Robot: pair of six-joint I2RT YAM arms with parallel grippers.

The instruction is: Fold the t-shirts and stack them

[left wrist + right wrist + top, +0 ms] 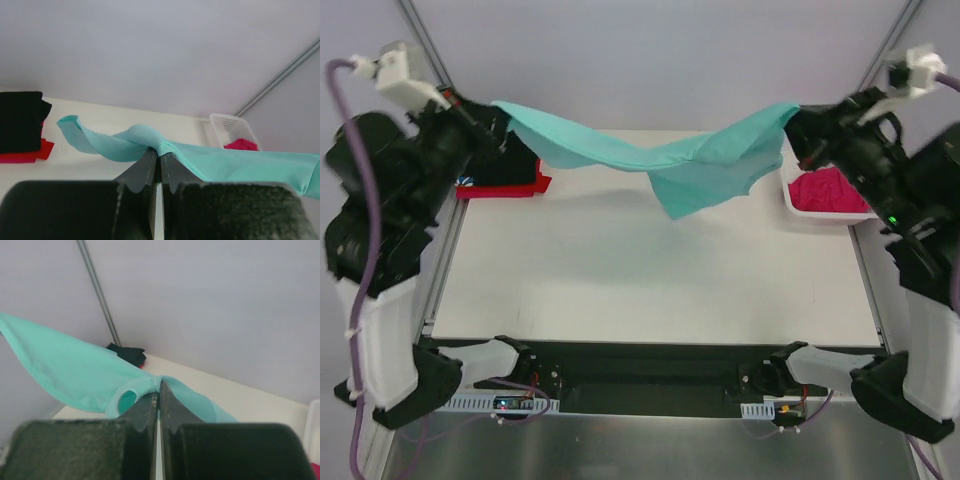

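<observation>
Left gripper [160,152], right gripper [159,385]: clenched on opposite ends of the teal-green t-shirt [660,160]. Hangs stretched left-to-right above the far part of the worktop [650,270], sagging mid-span, midway between arms. Probably needs flinging out and laying down with a sweep to lie flat.

teal t-shirt [235,162]: runs off the right edge of the left wrist view.
black t-shirt [20,120]: chopped by that same view's left edge.
red t-shirt [510,190]: only a sliver shows from above.
magenta t-shirt [830,190]: partly behind the right arm.
basket [316,430]: 1 thin slice at the right wrist view's edge.
</observation>
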